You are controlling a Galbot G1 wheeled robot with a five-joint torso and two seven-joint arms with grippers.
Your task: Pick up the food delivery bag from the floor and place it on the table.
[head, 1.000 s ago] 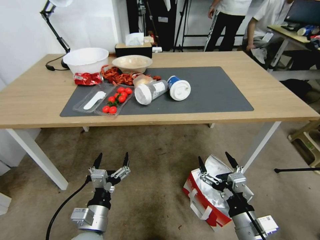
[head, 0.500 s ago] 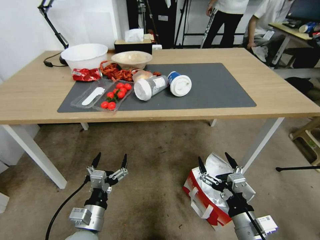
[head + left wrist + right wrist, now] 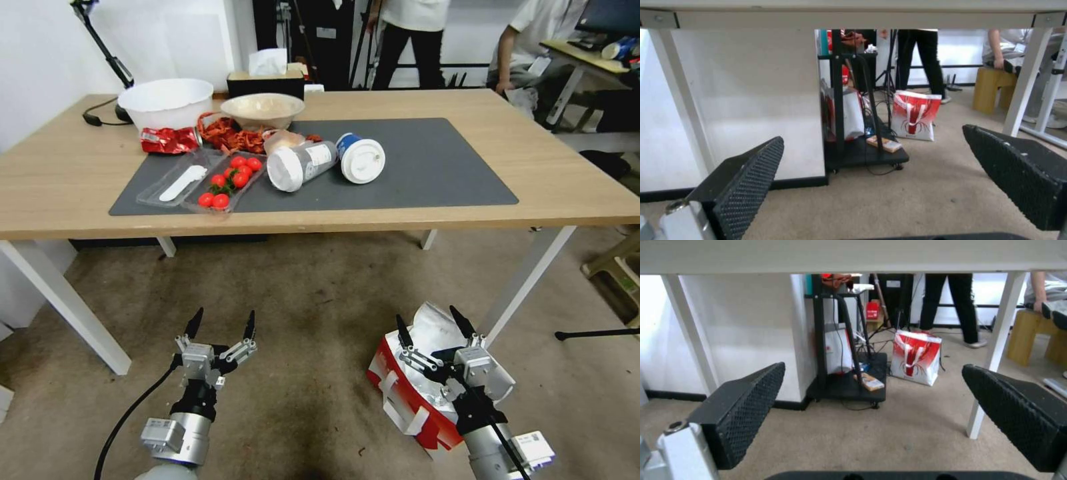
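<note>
Since the earlier head frames the whole scene has slid a little, so the camera has moved: the table [image 3: 580, 200] now sits slightly higher in the frame, while both grippers and the bag keep their places relative to each other. Across the upper half, the table carries a dark grey mat [image 3: 433, 167] with a white bowl [image 3: 165, 101], a tray of tomatoes [image 3: 227, 187] and two tipped cups [image 3: 327, 163] crowded at upper left. Below it spreads the floor [image 3: 313, 293], stained carpet. At lower right the food delivery bag [image 3: 400, 393] lies on the carpet, red side out, foil lining showing, close beside a white table leg [image 3: 527, 280]. Directly over the bag hangs the right gripper [image 3: 433, 327], arm reaching up from the bottom edge, fingers spread wide and grasping nothing. At lower left the left gripper [image 3: 222, 325] is posed the same way over bare carpet, fingers parted and empty. From both wrist views, the black ridged pads [image 3: 746, 176] [image 3: 746, 406] stand far apart, facing under the tabletop.
</note>
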